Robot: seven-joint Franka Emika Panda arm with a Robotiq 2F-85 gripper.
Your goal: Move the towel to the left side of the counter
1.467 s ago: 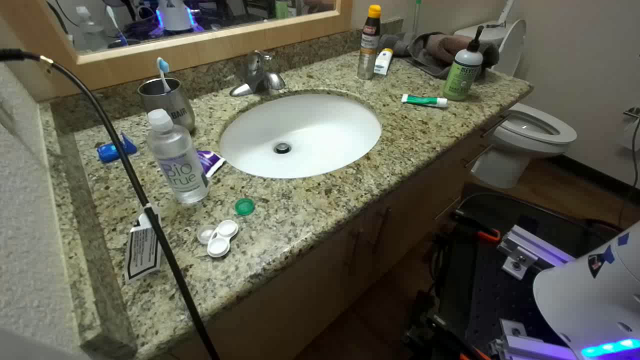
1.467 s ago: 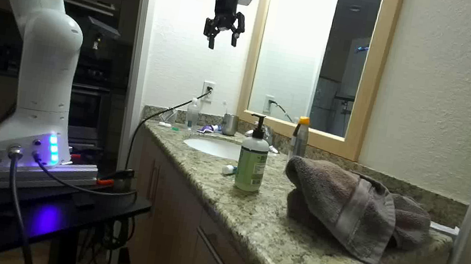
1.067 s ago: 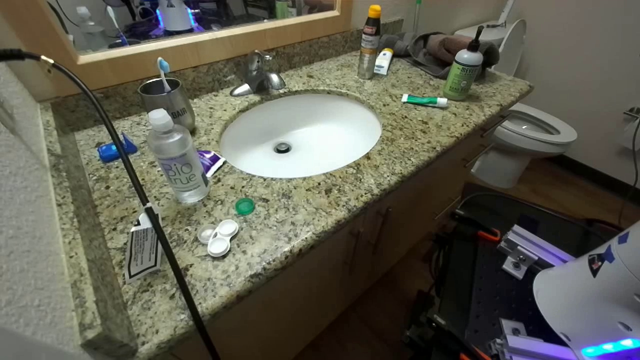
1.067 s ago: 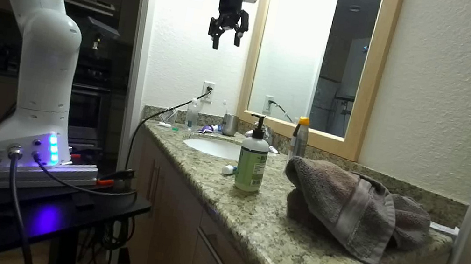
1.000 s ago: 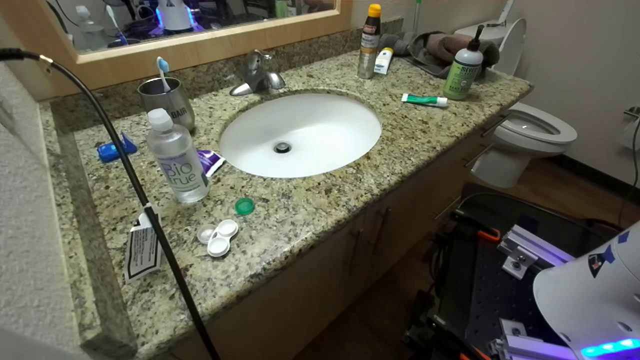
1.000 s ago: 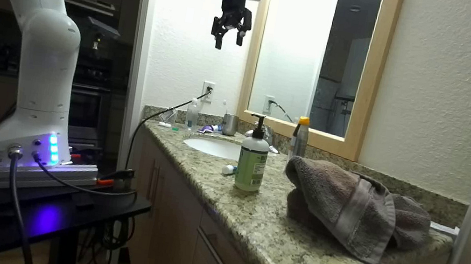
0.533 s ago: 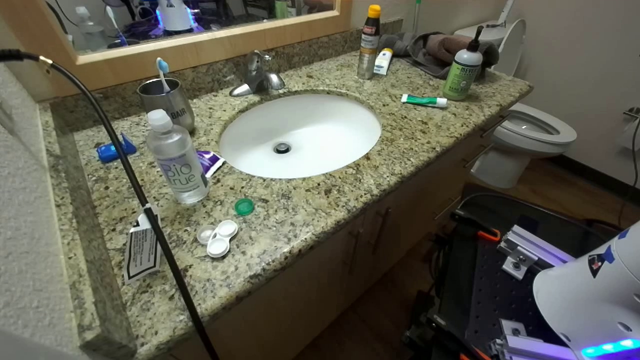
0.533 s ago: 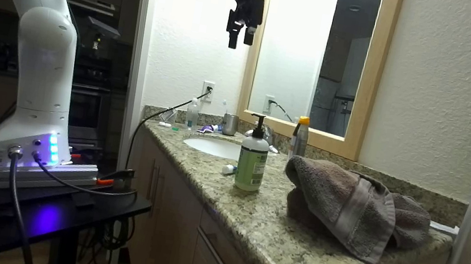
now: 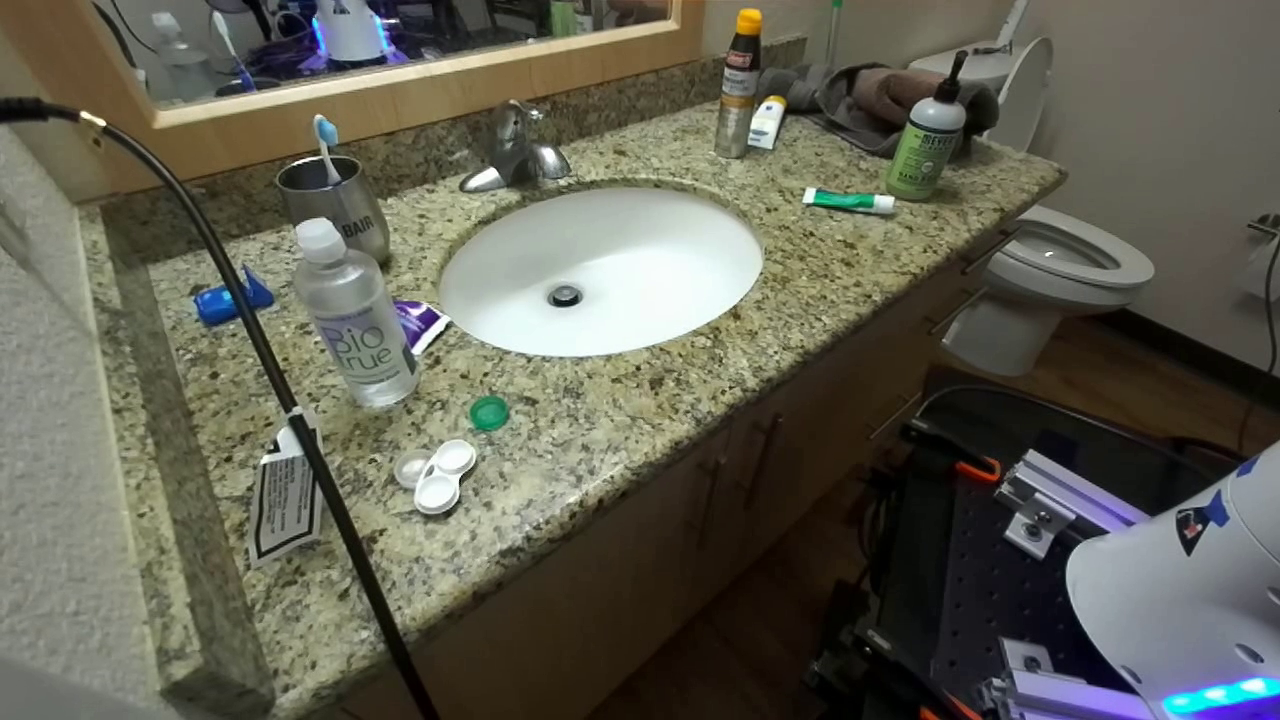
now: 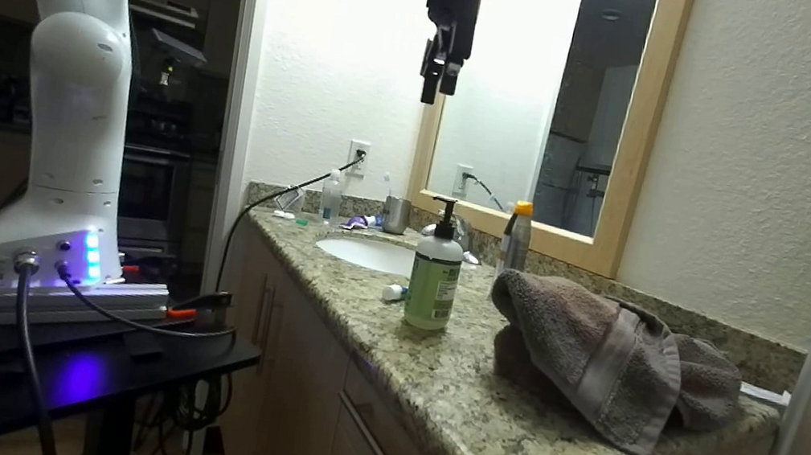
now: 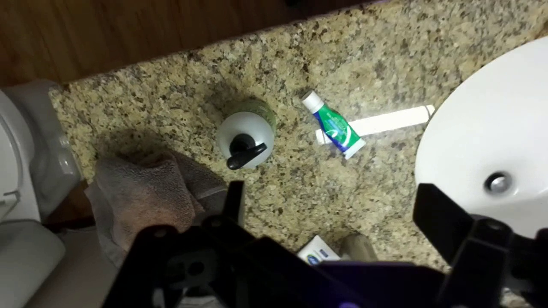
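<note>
The grey-brown towel [image 10: 591,338] lies crumpled on the far end of the granite counter [image 10: 457,415], one corner hanging toward the edge. In an exterior view the towel [image 9: 885,92] is partly hidden behind the soap bottle. In the wrist view the towel [image 11: 147,192] is at left, partly covered by a finger. My gripper [image 10: 437,94] hangs high above the counter, pointing down, left of the towel and apart from it. In the wrist view my gripper [image 11: 330,187] is open, with counter, the white tube and the spray can between its fingers. The gripper is out of view in an exterior view.
A green soap bottle [image 10: 434,285] stands close to the towel. A toothpaste tube [image 11: 337,128], a yellow-capped spray can [image 9: 738,85] and a white tube [image 9: 767,123] are nearby. The sink [image 9: 600,270] lies mid-counter. A Bio True bottle [image 9: 357,315], cup [image 9: 345,215] and lens case [image 9: 445,477] stand at the other end.
My gripper has moved right in an exterior view, toward the towel's side, and turned so its fingers look closer in line. The arm's upper links shifted with it. The towel has not moved.
</note>
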